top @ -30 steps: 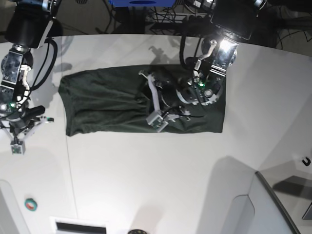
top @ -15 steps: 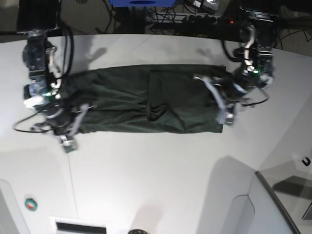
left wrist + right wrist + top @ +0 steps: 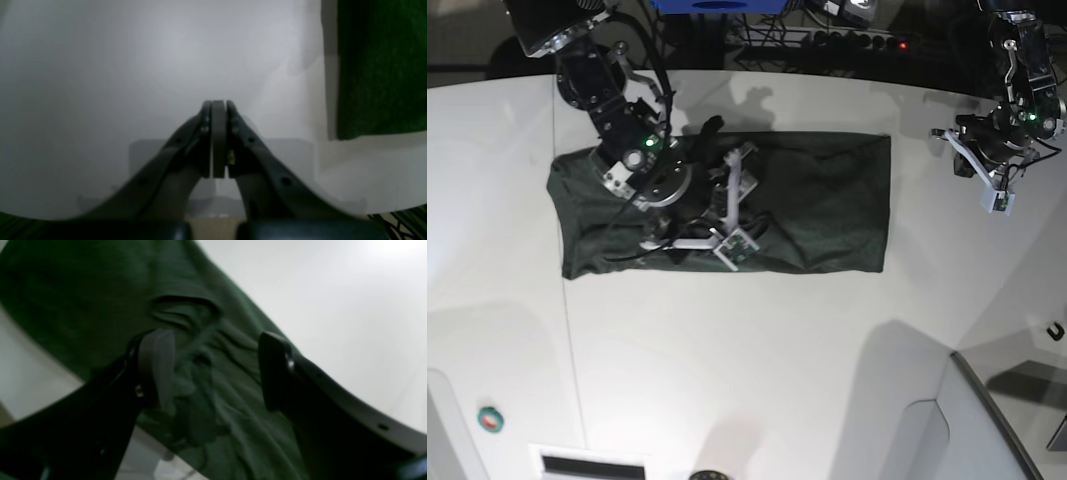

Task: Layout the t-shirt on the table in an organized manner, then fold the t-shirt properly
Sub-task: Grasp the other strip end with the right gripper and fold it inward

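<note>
The right gripper (image 3: 735,205) is spread open over the t-shirt (image 3: 827,200); the left gripper (image 3: 983,172), at 3 o'clock, is closed empty.

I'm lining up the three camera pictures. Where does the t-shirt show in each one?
Base: the t-shirt lies across the middle of the table.
Left wrist: only its edge, upper right.
Right wrist: fills the left and centre, wrinkled.
Shared landmark: the white tabletop beside the cloth.
</note>
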Controlling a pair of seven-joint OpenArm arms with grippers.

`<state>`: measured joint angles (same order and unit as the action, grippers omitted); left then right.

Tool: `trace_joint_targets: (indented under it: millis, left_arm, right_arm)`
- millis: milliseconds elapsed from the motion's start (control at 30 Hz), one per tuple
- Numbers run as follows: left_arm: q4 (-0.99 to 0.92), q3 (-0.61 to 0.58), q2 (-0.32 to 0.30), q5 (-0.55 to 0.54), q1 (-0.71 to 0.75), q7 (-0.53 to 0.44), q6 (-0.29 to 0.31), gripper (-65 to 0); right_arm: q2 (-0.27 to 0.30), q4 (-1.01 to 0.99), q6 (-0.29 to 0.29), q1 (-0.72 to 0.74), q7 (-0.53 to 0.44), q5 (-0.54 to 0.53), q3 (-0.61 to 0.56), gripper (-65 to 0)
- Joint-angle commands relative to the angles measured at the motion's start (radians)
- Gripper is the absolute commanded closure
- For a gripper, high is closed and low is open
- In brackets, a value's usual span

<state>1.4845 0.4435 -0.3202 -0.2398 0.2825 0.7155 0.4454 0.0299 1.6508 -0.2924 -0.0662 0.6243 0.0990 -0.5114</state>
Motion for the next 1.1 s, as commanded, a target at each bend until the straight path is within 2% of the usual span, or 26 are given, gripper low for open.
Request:
trace_joint_targets:
  millis: [0,67,200,367,667,733,867,900,1067]
  left_arm:
    - [0.021,0.005,-0.015,-0.010,-0.007,-0.017,0.002,0.0]
    - [0.017,0.005,-0.013,-0.014,-0.007,-0.017,0.002,0.0]
    - [0.014,0.005,0.003,-0.010,-0.009,-0.017,0.002,0.0]
    - [0.012,0.005,0.005,-0.010,-0.004,-0.017,0.002,0.0]
    - [0.003,0.005,0.005,-0.010,-0.001,-0.017,0.002,0.0]
    - [-0.015,0.005,0.005,-0.010,-0.007,-0.017,0.002,0.0]
    - [-0.037,0.005,0.005,-0.010,-0.009,-0.018,0.002,0.0]
    - [-0.038,0.005,0.005,-0.010,-0.009,-0.018,0.002,0.0]
    - [-0.038,0.005,0.005,-0.010,-0.007,-0.018,0.002,0.0]
  right_arm:
    - [-0.008,0.013,0.006,0.019,-0.022,-0.003,-0.019,-37.5]
    - [-0.017,-0.022,0.006,0.042,-0.022,-0.005,-0.049,-37.5]
    - [-0.078,-0.163,0.006,0.099,-0.022,-0.005,-0.053,-37.1]
    - [-0.121,-0.220,0.006,0.138,-0.024,-0.005,-0.054,-36.9]
    - [-0.127,-0.311,0.006,0.177,-0.030,-0.005,-0.054,-36.3]
    - [-0.127,-0.327,0.006,0.190,-0.030,-0.005,-0.054,-29.0]
    - [-0.127,-0.369,0.006,0.210,-0.028,-0.005,-0.053,-7.2]
    - [-0.127,-0.375,0.006,0.213,-0.028,-0.005,-0.053,-5.6]
    - [-0.127,-0.377,0.006,0.220,-0.030,-0.005,0.030,-5.6]
